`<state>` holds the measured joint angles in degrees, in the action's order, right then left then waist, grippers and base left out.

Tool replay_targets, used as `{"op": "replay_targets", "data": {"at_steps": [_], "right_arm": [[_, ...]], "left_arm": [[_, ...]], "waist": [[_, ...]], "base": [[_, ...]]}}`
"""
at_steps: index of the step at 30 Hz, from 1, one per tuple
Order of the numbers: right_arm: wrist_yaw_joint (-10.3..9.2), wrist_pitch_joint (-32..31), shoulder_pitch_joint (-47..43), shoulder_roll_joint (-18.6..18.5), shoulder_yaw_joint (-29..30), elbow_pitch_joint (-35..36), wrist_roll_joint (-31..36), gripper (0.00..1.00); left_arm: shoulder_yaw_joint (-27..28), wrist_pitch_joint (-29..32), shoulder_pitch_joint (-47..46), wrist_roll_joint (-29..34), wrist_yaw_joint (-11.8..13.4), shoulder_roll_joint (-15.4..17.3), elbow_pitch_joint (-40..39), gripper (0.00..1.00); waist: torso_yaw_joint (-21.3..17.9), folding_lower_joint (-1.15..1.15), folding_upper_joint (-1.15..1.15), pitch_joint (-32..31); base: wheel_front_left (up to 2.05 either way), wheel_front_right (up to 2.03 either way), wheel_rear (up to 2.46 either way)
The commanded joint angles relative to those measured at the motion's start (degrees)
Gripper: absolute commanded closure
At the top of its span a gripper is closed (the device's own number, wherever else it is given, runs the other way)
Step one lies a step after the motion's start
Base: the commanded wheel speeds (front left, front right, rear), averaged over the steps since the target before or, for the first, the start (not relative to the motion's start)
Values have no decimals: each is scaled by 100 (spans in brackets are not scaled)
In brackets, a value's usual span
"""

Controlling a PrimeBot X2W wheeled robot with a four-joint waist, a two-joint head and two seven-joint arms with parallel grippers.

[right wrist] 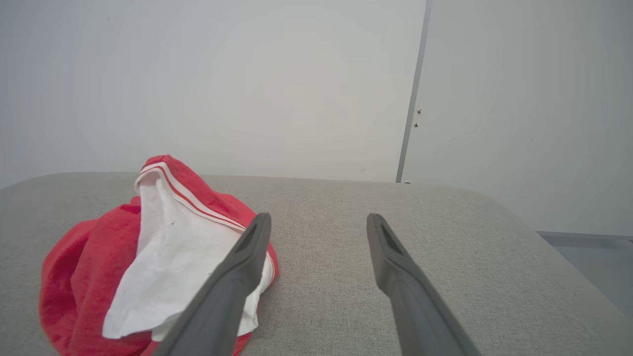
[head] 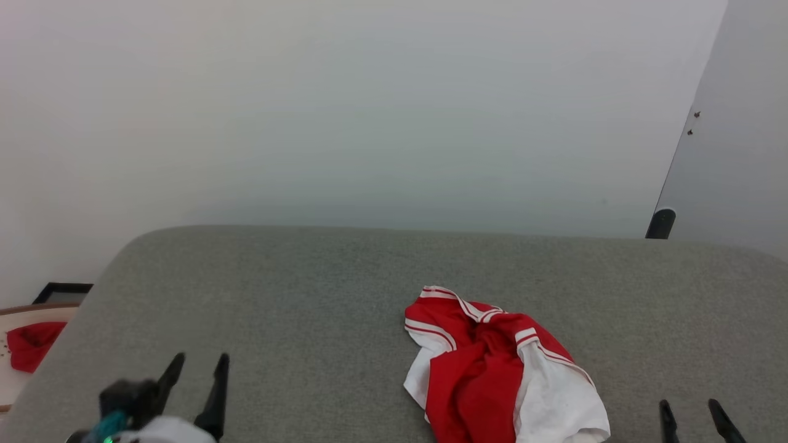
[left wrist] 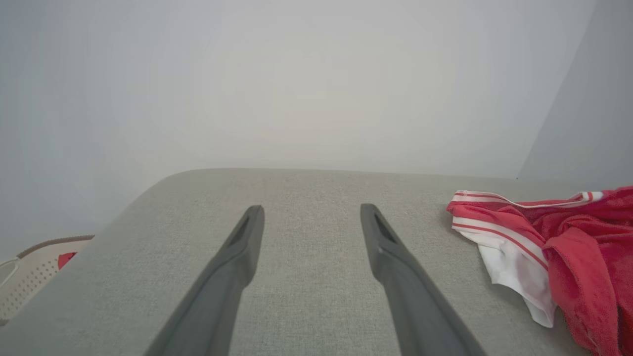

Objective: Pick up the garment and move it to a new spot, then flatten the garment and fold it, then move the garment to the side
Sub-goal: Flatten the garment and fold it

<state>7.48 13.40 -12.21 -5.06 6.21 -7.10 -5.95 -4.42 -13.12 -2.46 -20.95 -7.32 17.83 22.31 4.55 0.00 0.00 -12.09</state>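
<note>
Looking down from the head camera, we find the garment (head: pixel 492 363) lying in a crumpled heap on the grey fabric-covered surface (head: pixel 295 289), right of centre and close to the near edge. It is a red jersey with white sleeves; red-and-white striped trim runs along its upper folds, and one white sleeve spills out at the lower right of the heap. The print cannot be made out in the folds. The left gripper (head: pixel 201 357) sits at the lower left, over bare fabric and well apart from the garment. Its two dark fingers are spread wide with nothing between them, and the left wrist view shows only grey fabric in the gap, with the garment off to the right. The right gripper (head: pixel 688 403) sits at the lower right, near the garment, with a strip of bare fabric between the two. Its fingers are likewise spread wide and grip nothing. In the right wrist view one finger (right wrist: pixel 237 277) crosses in front of the white sleeve, but that view does not settle whether they touch. Beyond the left end of the surface stands a pale perforated basket (left wrist: pixel 29 277) holding a small red cloth (head: pixel 31 344). A plain pale wall (head: pixel 369 123) rises behind the surface.
</note>
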Motion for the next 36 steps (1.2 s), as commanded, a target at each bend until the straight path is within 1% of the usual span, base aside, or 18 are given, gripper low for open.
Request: {"op": "replay_targets", "data": {"at_steps": [1, 2, 3, 6, 12, 14, 18, 21, 24, 27, 31, 36], "right_arm": [[2, -13, 110, 4, -73, 3, 2, 0], [2, -13, 110, 4, -73, 3, 2, 0], [2, -14, 126, 2, -103, -1, 2, 0], [2, -15, 188, 7, -206, -27, -5, 0], [2, 0, 346, -3, -313, -92, -66, 0], [2, 10, 406, -16, -340, -117, -76, 0], [2, 28, 524, -20, -372, -179, -109, 0], [2, 43, 603, -17, -398, -195, -119, 0], [2, 69, 606, 2, -429, -162, -113, 0], [2, 80, 653, 24, -455, -139, -119, 0], [2, 88, 710, 45, -494, -145, -153, 0], [2, 107, 732, 67, -559, -132, -178, 0]], "left_arm": [[-149, 249, -201, -179, -25, 63, -19, 0], [-149, 249, -201, -179, -25, 63, -19, 0], [-243, 408, -284, -265, -25, 107, -49, 0], [-584, 1048, -587, -680, -24, 204, -177, 0], [-1190, 2696, -1303, -1803, -23, 347, -483, 0], [-1394, 3199, -1570, -2010, -22, 390, -496, 0], [-1710, 4107, -2104, -2356, -22, 295, -312, 0], [-1901, 4640, -2443, -2482, -22, 189, -126, 0], [-2093, 4984, -2697, -2519, -22, 124, 47, 0], [-2296, 5190, -2867, -2540, -22, 86, 216, 0], [-2551, 5294, -3002, -2513, -21, 138, 475, 0], [-2847, 5228, -3114, -2522, -21, 189, 829, 0]], "waist": [[-42, 0, 0, 66], [-42, 0, 0, 66], [-65, 0, 0, 93], [-160, 0, 0, 176], [-376, 0, 0, 332], [-446, 0, 0, 391], [-586, 0, 0, 510], [-715, 0, 0, 598], [-869, 0, 0, 681], [-1028, 0, 0, 755], [-1238, 0, 0, 846], [-1474, 0, 0, 966]], "base": [[0, 0, 0], [0, 0, 0], [0, 0, 0], [0, 0, 0], [0, 0, 0], [0, 0, 0], [0, 0, 0], [0, 0, 0], [0, 0, 0], [0, 0, 0], [0, 0, 0], [0, 0, 0]]}}
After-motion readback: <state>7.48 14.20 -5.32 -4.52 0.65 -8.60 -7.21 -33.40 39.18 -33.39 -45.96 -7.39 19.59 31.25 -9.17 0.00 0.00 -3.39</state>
